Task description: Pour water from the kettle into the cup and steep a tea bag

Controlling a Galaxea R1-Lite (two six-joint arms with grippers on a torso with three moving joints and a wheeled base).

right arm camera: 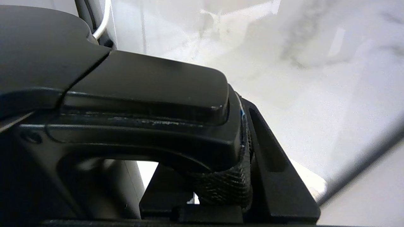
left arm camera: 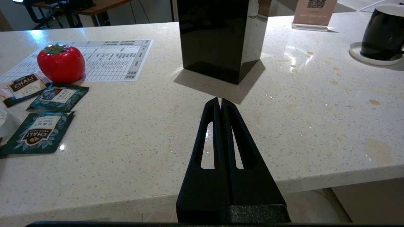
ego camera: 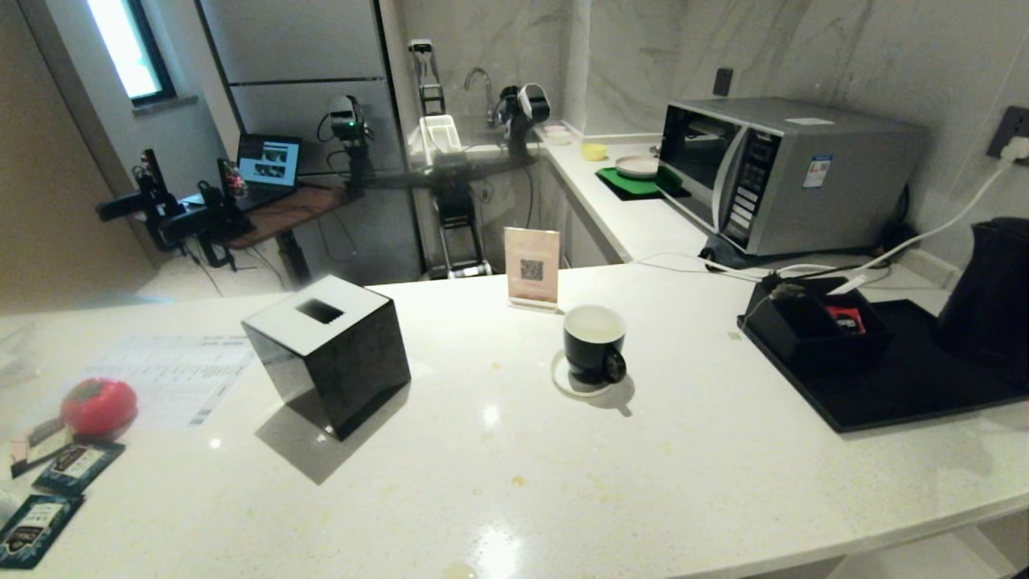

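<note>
The black cup (ego camera: pixel 593 346) with a white inside stands on a white coaster mid-counter, its inside looking pale; it also shows in the left wrist view as the cup (left arm camera: pixel 383 33). The black kettle (ego camera: pixel 993 293) is over the far right end of the black tray (ego camera: pixel 900 398), cut off by the picture's edge. My right gripper (right arm camera: pixel 217 138) is shut on the kettle's handle (right arm camera: pixel 142 82), one finger (right arm camera: pixel 271 148) pressed against its side. It is outside the head view. My left gripper (left arm camera: pixel 220 101) is shut and empty, parked over the counter's front edge. The tea bag packets are at the counter's far left.
A black cube with a white slotted top (ego camera: pixel 330 354) stands left of the cup. A red fruit (ego camera: pixel 99 406), teal packets (ego camera: pixel 76 466) and a printed sheet (ego camera: pixel 173 378) lie far left. A card stand (ego camera: pixel 531 267), a black box (ego camera: pixel 820 330), a microwave (ego camera: pixel 788 173) and cables are behind.
</note>
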